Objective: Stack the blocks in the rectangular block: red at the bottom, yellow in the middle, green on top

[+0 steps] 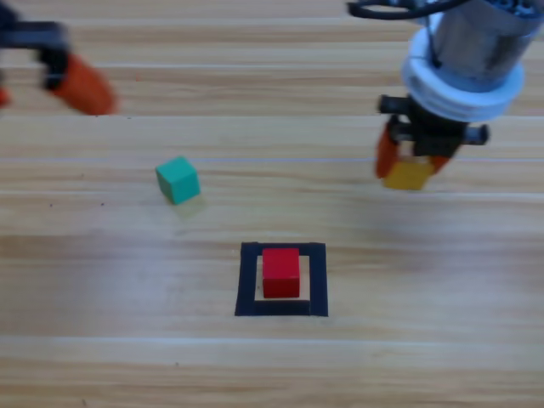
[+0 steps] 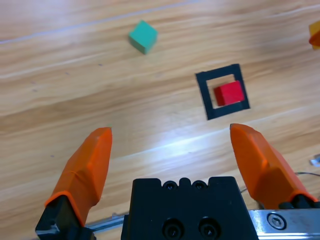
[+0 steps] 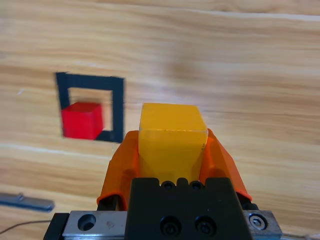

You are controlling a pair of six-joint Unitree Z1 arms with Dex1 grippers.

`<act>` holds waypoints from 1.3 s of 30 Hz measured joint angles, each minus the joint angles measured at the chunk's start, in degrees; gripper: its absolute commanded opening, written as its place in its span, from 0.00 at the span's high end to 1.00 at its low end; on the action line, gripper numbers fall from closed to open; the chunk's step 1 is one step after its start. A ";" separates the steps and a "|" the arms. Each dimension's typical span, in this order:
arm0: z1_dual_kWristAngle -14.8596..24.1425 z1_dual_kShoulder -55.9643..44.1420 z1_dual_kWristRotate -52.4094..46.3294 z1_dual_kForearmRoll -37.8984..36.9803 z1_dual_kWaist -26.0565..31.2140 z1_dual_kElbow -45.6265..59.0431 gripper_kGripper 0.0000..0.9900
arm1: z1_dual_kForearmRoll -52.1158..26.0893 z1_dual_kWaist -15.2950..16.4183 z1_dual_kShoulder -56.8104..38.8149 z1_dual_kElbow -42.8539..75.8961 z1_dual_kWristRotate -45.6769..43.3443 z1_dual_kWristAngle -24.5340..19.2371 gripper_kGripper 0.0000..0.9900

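- I see the right gripper (image 1: 411, 166) clamped on the yellow cube (image 3: 171, 137), held above the table.
- Left gripper (image 2: 172, 150): jaws apart, waiting at upper left.
- Red cube (image 1: 280, 272) sits inside the tape square (image 1: 246, 280).

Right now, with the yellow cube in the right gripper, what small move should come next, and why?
Probably carry it down-left in the high view until it is over the red cube. The right gripper is shut on the yellow cube, off to the right of the taped square where red already sits. The green cube lies loose, and the left gripper waits open.
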 measured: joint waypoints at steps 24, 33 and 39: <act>-2.63 -19.91 6.28 -7.48 2.97 18.70 0.00 | 9.20 11.43 18.56 -24.57 4.09 0.08 1.00; -5.14 -18.91 6.24 -6.24 2.97 18.72 0.00 | 9.46 12.39 18.60 -24.58 5.09 0.10 1.00; -5.29 -18.79 6.24 -6.17 2.97 18.92 0.00 | 10.23 12.67 19.06 -24.58 5.33 0.10 1.00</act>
